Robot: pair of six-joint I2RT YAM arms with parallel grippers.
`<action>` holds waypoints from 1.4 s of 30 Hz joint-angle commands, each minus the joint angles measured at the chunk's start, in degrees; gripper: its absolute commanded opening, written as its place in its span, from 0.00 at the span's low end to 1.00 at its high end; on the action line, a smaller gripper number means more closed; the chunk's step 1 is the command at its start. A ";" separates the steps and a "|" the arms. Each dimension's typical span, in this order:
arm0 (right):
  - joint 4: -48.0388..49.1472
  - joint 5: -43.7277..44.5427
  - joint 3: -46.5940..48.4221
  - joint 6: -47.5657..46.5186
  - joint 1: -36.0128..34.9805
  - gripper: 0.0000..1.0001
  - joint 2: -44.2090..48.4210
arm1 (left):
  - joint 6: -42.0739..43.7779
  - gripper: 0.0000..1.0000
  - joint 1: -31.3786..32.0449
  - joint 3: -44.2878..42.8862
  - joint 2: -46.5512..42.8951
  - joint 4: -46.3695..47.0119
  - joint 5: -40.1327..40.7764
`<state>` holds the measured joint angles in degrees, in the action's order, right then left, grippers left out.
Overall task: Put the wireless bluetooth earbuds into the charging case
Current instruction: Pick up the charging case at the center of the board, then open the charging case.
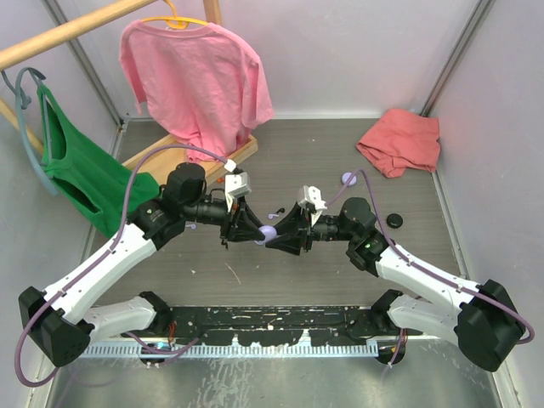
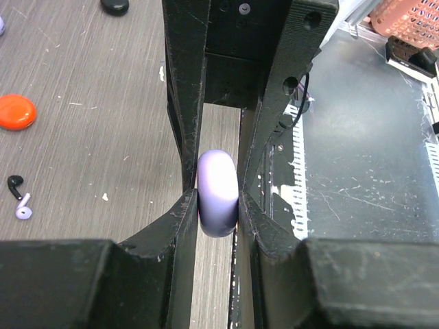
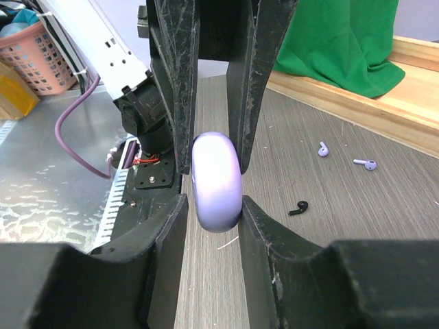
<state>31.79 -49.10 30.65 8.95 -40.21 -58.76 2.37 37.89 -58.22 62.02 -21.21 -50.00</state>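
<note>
The left fingers [image 1: 247, 227] and the right fingers [image 1: 290, 232] met tip to tip at the middle of the top view. The left pair was pinching, and the right pair closing around, the same lilac charging case [image 1: 269, 233] over the grey counter [image 1: 280, 157]. The case was a smooth, glossy, rounded disc in pale lilac. Both wrist views showed it edge-on, with a soft highlight running down its rim.

In the left wrist view it sat at frame centre. The curved tips rising from the bottom edge pressed its lower flanks, and the straight pair coming down from the top was still closing around its upper flanks. The right wrist view showed the left fingers' hold and the right fingers still closing around the case, again at frame centre.

At the left edge of the left wrist view, a black earbud [image 2: 15, 183] lay loose on the counter just beside a lilac earbud [image 2: 23, 208]. Both were below an orange-red case [image 2: 15, 112]. A black case [image 2: 114, 5] showed at the top edge.
</note>
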 commanded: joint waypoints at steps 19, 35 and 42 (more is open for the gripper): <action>6.45 -2.98 1.50 4.67 0.14 0.25 -1.39 | 3.01 0.13 0.58 -0.42 -2.09 3.26 -1.54; 9.92 1.73 -1.40 5.93 0.17 0.01 0.16 | -5.42 0.62 0.60 11.41 -11.91 16.22 8.82; 14.60 2.66 -2.84 9.40 0.19 0.01 -0.69 | -9.18 0.66 0.60 14.36 -12.06 21.12 13.59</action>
<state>39.55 -48.01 28.23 15.90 -39.99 -60.14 -3.70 38.37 -44.47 50.02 -8.05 -40.23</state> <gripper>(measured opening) 0.333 0.653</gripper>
